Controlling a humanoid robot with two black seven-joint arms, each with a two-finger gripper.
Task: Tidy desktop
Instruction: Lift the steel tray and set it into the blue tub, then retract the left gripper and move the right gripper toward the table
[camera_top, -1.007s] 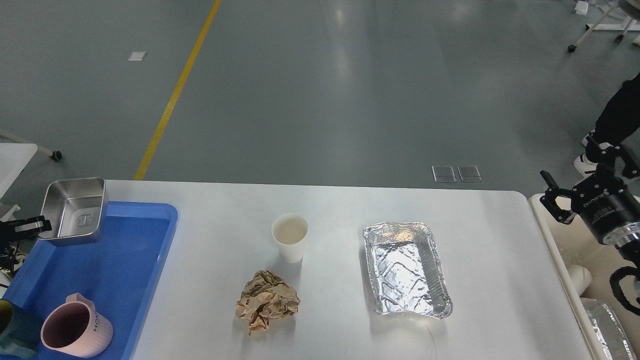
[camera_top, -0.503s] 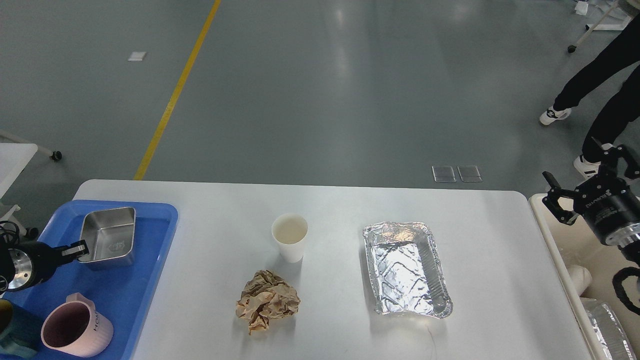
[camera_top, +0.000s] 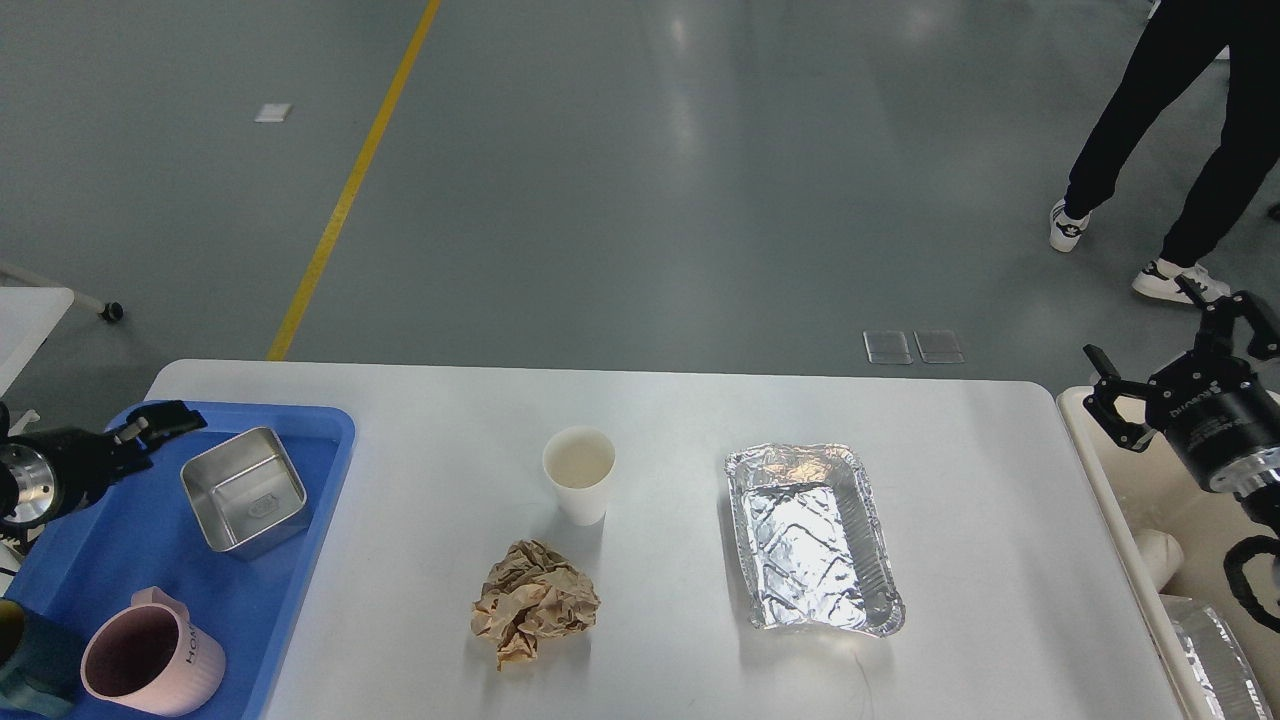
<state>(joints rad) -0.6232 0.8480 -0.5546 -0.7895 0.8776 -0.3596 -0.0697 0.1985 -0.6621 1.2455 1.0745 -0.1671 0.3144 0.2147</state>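
Desktop (camera_top: 680, 420): pink mug (camera_top: 150, 665) lettering unreadable; left fingers (camera_top: 165, 418) state unclear, right fingers (camera_top: 1105, 395) spread.

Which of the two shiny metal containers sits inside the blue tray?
The small square stainless steel box, resting in the blue plastic tray. The larger crinkled rectangular aluminium foil pan lies directly on the white desktop.

blue tray (camera_top: 300, 560), pink mug (camera_top: 150, 665), white desktop (camera_top: 680, 420)

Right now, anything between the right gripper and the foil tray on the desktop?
Nothing visible. The right gripper hangs off the right end of the desktop, over the beige bin. The stretch of tabletop from that edge to the foil tray is bare; the paper cup and crumpled paper lie beyond, to its left.
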